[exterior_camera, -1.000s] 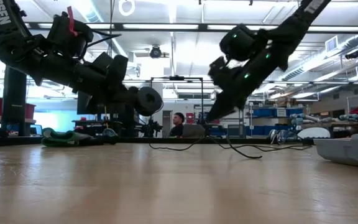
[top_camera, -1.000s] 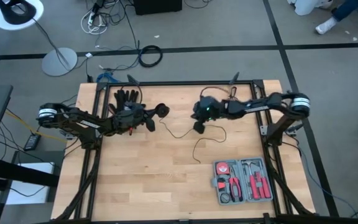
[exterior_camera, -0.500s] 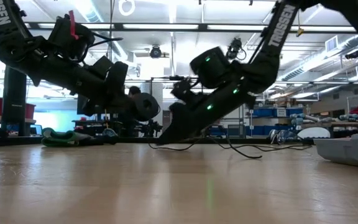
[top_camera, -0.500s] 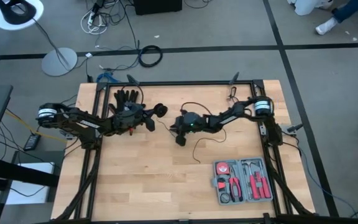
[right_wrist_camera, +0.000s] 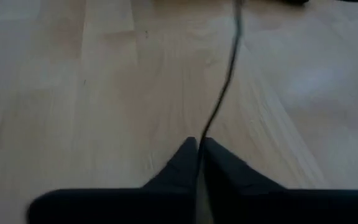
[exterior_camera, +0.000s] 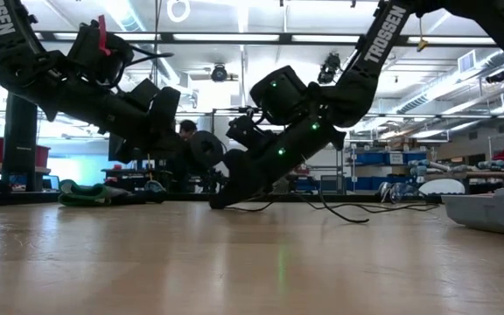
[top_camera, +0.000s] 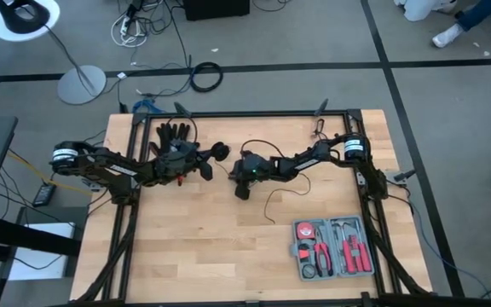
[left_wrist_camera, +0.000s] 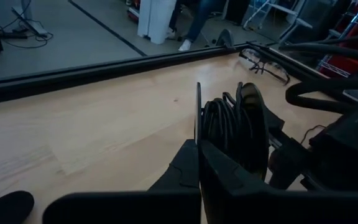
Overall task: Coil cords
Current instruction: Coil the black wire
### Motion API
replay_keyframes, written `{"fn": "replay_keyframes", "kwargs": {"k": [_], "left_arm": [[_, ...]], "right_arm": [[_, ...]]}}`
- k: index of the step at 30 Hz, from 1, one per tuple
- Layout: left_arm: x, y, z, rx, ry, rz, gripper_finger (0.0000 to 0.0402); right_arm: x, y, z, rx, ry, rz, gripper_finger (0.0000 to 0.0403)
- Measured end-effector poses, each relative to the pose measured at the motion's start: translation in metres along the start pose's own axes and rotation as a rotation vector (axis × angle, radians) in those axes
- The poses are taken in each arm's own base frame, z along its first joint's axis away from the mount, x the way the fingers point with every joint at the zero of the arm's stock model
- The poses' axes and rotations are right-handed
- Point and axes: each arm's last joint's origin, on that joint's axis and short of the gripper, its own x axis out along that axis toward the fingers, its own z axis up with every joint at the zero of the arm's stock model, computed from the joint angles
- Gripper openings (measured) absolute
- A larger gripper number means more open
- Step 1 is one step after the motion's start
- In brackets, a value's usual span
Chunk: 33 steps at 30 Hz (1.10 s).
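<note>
- Where the left end effector (top_camera: 214, 158) hangs above the bench's back-left part, its fingers are clamped on the round black disc (left_wrist_camera: 232, 134) with wire wound about it — in the low view the disc (exterior_camera: 205, 149) sits clear of the wood.
- Right end effector (top_camera: 242, 191) is tipped down near the bench's middle, its tip at or just above the surface; in the right wrist view its two fingers (right_wrist_camera: 182, 163) stand nearly together with only a slit between them, and the thin black wire (right_wrist_camera: 224, 81) runs into that slit — whether they grip it I cannot tell.
- From there the wire (top_camera: 273, 198) trails loose over the wood toward the right, curling in an open loop.
- A black glove (top_camera: 174, 132) lies at the back edge, just behind the left arm.
- A grey tool case (top_camera: 334, 248) with red-handled tools sits near the front-right corner, well apart from both arms.
- Pale wooden bench (top_camera: 186, 247), framed in black rail; its front-left half is bare board.
- Around it: grey floor with dark tape lines, a lamp base (top_camera: 81, 84), loose cables at the back.
</note>
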Motion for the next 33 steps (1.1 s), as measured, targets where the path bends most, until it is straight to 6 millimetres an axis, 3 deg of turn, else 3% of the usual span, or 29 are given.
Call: {"fn": "replay_keyframes", "kwargs": {"k": [2,4,13,19,28,33], "left_arm": [[0.0,0.0,0.0,-0.003,-0.005,0.002,0.0],[0.0,0.0,0.001,-0.004,-0.007,0.002,0.0],[0.0,0.001,-0.001,0.001,0.004,0.017,0.0],[0.0,0.001,-0.002,0.008,0.018,0.015,0.0],[0.0,0.001,-0.005,-0.008,0.06,-0.017,0.0],[0.0,-0.002,-0.003,-0.04,0.064,-0.087,0.0]], "right_arm": [[0.0,0.003,-0.001,-0.005,0.005,-0.003,0.0034],[0.0,0.007,0.0,-0.031,-0.003,0.001,0.0011],[0.004,0.019,0.038,-0.178,0.033,0.046,0.0001],[-0.003,0.013,0.067,-0.218,0.072,0.007,0.0001],[-0.044,-0.006,0.107,-0.274,0.07,-0.207,0.0],[-0.056,-0.025,0.112,-0.26,0.105,-0.296,0.0]]}}
